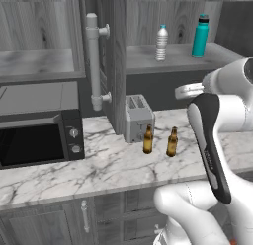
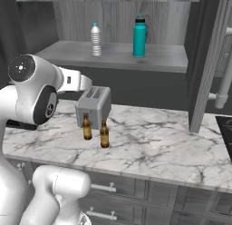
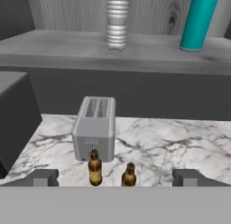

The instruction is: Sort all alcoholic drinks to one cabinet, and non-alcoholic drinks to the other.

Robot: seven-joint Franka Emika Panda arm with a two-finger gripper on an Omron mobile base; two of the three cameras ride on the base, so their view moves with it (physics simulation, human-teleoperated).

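Two small brown beer bottles stand upright on a marble counter point(image 1: 99, 165), side by side and a little apart, just in front of a silver toaster point(image 1: 138, 118). The left beer bottle point(image 1: 147, 139) sits nearest the toaster's front; the right beer bottle point(image 1: 172, 142) stands slightly closer to the counter's front edge. Above them, in an open wall cabinet point(image 2: 113, 56), a clear water bottle point(image 1: 161, 42) and a teal flask point(image 1: 200, 35) stand upright on the shelf, well apart from each other. The cabinet door point(image 1: 116, 61) hangs open, its pale bar handle point(image 1: 94, 61) facing out. A second wall cabinet point(image 1: 39, 66) sits to the left, above a black microwave point(image 1: 39, 135). The gripper point(image 3: 115, 178) hovers in front of the beer bottles, its fingers spread wide, holding nothing.
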